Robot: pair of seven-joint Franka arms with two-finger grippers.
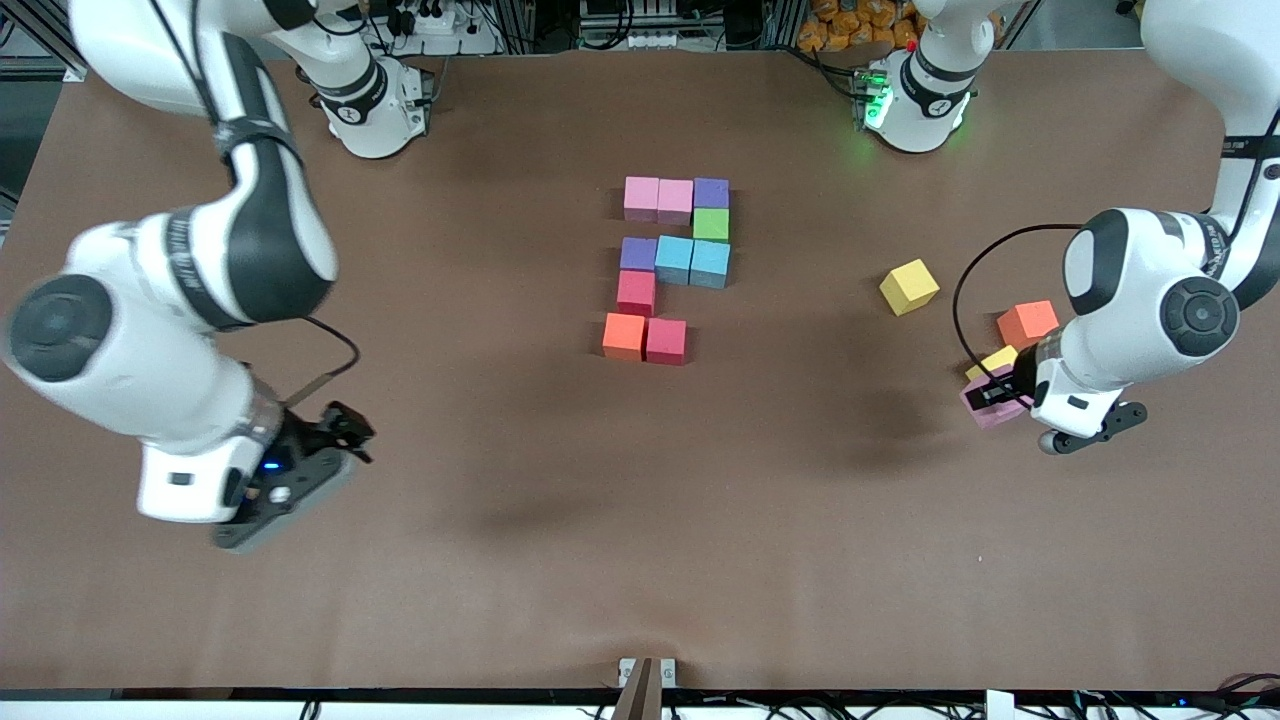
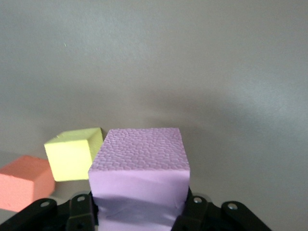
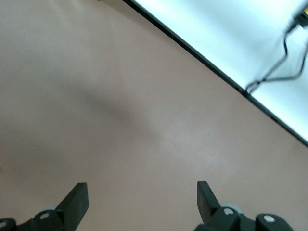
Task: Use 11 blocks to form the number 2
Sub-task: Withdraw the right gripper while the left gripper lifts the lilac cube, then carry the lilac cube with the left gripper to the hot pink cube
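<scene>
Matte, pebbled foam pink block (image 2: pixel 139 166)

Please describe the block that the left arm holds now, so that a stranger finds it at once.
Look toward the left arm's end of the table, away from the block figure. The left gripper is shut on a pink block. A yellow block and an orange block lie loose beside it.

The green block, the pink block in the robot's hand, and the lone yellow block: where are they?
green block (image 1: pixel 711 224), front view, middle of its top face.
pink block (image 2: pixel 139 156), left wrist view, its top face, held by the fingers.
yellow block (image 1: pixel 908 285), front view, its top face.
</scene>
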